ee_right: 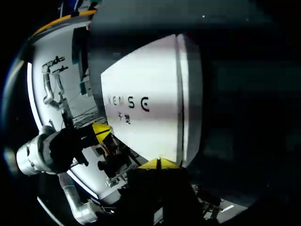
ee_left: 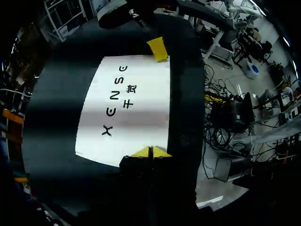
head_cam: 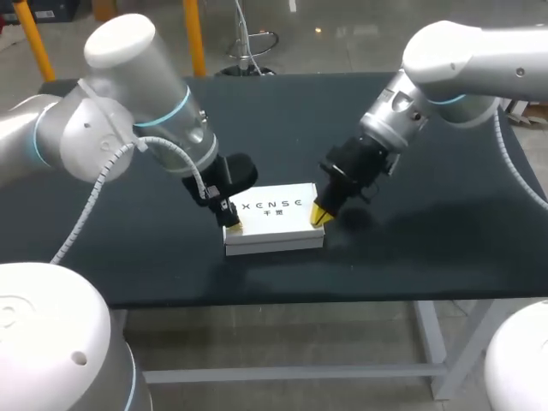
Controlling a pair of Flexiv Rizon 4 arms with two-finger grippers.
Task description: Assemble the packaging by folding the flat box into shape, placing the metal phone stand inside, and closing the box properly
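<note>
The white box lies closed on the tabletop. The left end effector and the right end effector touch its opposite ends, each with fingers pressed together and gripping nothing.

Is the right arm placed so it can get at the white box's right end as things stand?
Probably yes: the right tool sits at the white box's right end, nothing lies between them, and the left tool is at the opposite end.

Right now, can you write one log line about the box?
white box: looks closed, on black table | left tool: shut, at box's left end | right tool: shut, at box's right end
</note>
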